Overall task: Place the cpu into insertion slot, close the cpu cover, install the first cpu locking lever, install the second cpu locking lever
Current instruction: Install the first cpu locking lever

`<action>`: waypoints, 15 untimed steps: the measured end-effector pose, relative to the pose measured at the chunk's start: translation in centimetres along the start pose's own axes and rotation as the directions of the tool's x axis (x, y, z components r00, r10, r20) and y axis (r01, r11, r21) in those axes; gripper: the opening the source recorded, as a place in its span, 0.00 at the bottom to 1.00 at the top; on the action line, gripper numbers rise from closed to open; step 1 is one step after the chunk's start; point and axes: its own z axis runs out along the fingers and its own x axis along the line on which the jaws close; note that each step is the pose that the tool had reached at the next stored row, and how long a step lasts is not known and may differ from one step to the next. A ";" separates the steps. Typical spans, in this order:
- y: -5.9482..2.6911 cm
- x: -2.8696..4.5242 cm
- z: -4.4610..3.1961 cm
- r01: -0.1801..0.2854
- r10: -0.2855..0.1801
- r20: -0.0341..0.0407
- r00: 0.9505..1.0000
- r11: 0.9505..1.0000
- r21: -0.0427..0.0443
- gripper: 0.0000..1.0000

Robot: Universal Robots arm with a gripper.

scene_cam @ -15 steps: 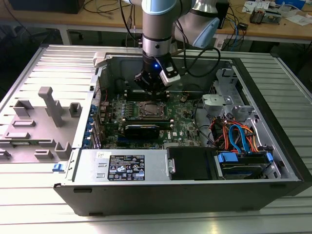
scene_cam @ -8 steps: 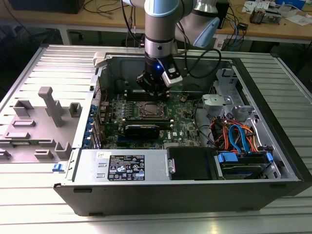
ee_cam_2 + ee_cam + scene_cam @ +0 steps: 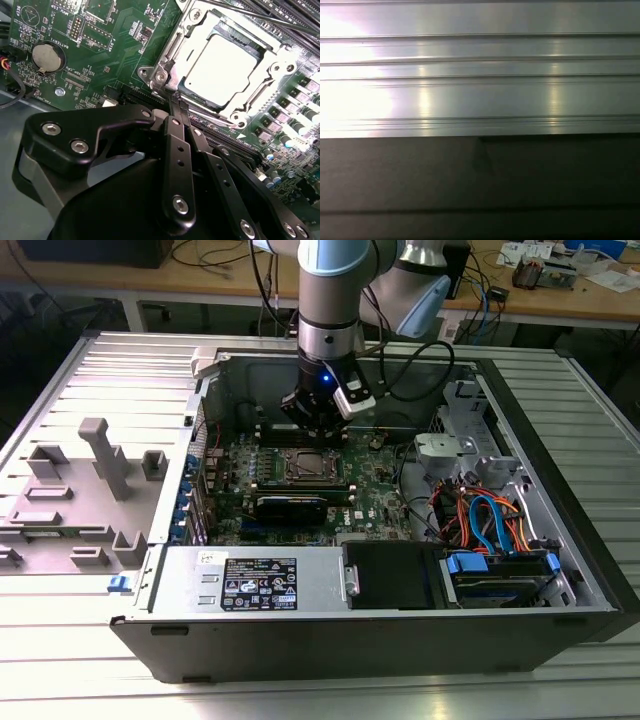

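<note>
Black pincer (image 3: 175, 102) fingers, pressed shut with their tips together, fill the foreground of the second wrist view, the tips just beside a corner of the insertion slot (image 3: 165, 62). Inside that slot sits the cpu (image 3: 222, 67), its pale metal top showing through the window of the cpu cover (image 3: 262, 92), which lies flat over it. Around the socket spreads the green motherboard (image 3: 100, 55), with a round coin battery (image 3: 45, 56) well apart. From the exterior view, the arm stands over the open computer case (image 3: 560, 570) on the ribbed worktop (image 3: 60, 680).
</note>
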 end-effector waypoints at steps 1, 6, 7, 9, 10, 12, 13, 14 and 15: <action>0.00 0.00 0.00 0.000 0.000 0.000 1.000 1.000 0.000 0.11; 0.00 -0.01 0.01 0.000 0.000 0.000 1.000 1.000 0.000 0.11; 0.00 -0.01 0.01 0.000 0.000 0.000 1.000 1.000 0.000 0.11; 0.00 -0.01 0.01 0.000 0.000 0.000 1.000 1.000 0.000 0.11; 0.00 -0.02 0.02 0.000 0.000 0.000 1.000 1.000 0.000 0.11; 0.00 -0.02 0.02 0.000 0.000 0.000 1.000 1.000 0.000 0.11; 0.00 -0.02 0.02 0.000 0.000 0.000 1.000 1.000 0.000 0.11; 0.00 -0.03 0.02 0.000 0.000 0.000 1.000 1.000 0.000 0.11; 0.00 -0.07 0.02 0.000 0.000 0.000 1.000 1.000 0.000 0.11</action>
